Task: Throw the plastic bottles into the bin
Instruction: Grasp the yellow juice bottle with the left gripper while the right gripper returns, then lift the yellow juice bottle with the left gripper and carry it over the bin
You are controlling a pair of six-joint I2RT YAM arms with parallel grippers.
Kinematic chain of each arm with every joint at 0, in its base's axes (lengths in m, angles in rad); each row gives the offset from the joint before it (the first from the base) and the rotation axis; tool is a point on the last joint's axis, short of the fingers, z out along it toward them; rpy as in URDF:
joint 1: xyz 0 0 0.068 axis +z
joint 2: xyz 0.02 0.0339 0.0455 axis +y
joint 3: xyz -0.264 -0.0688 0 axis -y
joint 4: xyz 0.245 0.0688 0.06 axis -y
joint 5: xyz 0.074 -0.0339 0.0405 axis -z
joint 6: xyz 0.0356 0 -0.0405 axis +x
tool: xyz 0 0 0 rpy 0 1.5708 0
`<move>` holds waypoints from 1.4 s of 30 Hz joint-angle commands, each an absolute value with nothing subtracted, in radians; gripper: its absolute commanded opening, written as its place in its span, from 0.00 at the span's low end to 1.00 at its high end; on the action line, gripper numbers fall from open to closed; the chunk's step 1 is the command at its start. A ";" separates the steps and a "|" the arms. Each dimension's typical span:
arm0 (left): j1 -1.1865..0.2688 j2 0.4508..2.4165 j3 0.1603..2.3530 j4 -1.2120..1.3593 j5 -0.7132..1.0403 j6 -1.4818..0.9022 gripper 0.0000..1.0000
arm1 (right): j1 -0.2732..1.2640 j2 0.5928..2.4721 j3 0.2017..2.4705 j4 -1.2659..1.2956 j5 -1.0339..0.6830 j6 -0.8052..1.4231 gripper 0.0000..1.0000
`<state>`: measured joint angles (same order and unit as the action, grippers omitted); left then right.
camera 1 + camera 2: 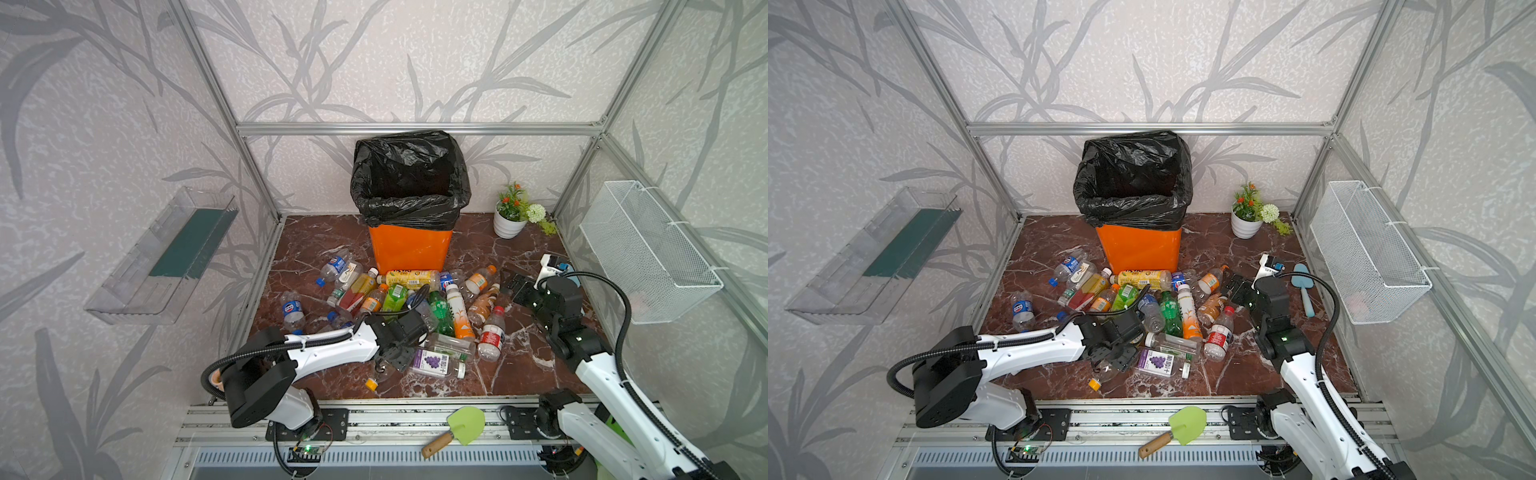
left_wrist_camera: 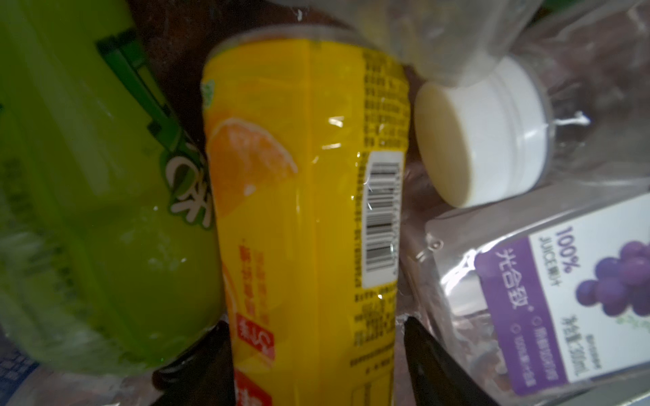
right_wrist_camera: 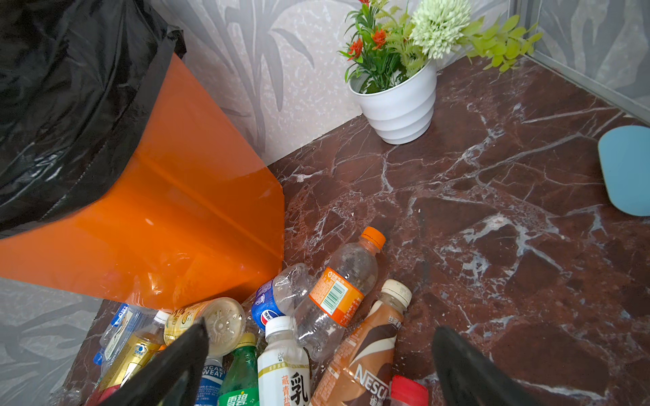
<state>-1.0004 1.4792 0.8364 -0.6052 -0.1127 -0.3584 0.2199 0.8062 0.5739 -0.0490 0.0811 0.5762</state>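
Note:
Several plastic bottles [image 1: 415,299] lie in a heap on the marble floor in front of the orange bin [image 1: 409,249] with its black bag. My left gripper [image 1: 390,359] is down at the near edge of the heap. In the left wrist view its fingers [image 2: 432,358] are on both sides of a yellow-labelled bottle [image 2: 299,211], which lies between a green bottle [image 2: 88,211] and a purple grape-juice bottle [image 2: 562,298]. My right gripper [image 1: 517,286] hangs open over the right side of the heap, with nothing between its fingers [image 3: 176,362]. Below it lie an orange-capped bottle [image 3: 337,288] and a brown coffee bottle [image 3: 365,351].
A white flower pot [image 1: 509,222] stands at the back right. A blue scoop [image 1: 1304,291] lies by the right wall under a white wire basket [image 1: 648,249]. A clear tray [image 1: 158,257] hangs on the left wall. A green trowel [image 1: 461,428] rests on the front rail.

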 commanded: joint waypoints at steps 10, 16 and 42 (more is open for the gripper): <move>-0.996 1.489 0.843 -0.581 -0.111 -0.365 0.69 | 0.207 0.793 0.557 -0.021 0.084 0.594 0.99; -0.976 1.433 0.825 -0.556 -0.074 -0.358 0.53 | 0.200 0.781 0.558 -0.020 0.091 0.603 0.99; -0.944 0.742 1.002 -0.554 -0.400 -0.131 0.46 | 0.172 0.749 0.562 -0.011 0.102 0.621 0.99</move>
